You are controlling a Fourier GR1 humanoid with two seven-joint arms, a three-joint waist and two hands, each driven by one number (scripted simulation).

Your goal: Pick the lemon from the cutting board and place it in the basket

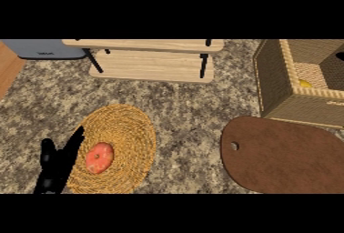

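Lemon (306, 83) sits inside basket (289, 86) at upper right, only small yellow patch visible past wicker wall. Cutting board (282, 157), dark brown with hole near left end, lies bare in front of basket. Left hand (59, 161) rests at lower left, fingers straight, holding nothing, overlapping edge of woven mat (131, 132). Red-orange fruit (98, 157) lies on mat. Wooden shelf (154, 63) stands at top. Right hand out of view except for black tip at right edge, over basket.
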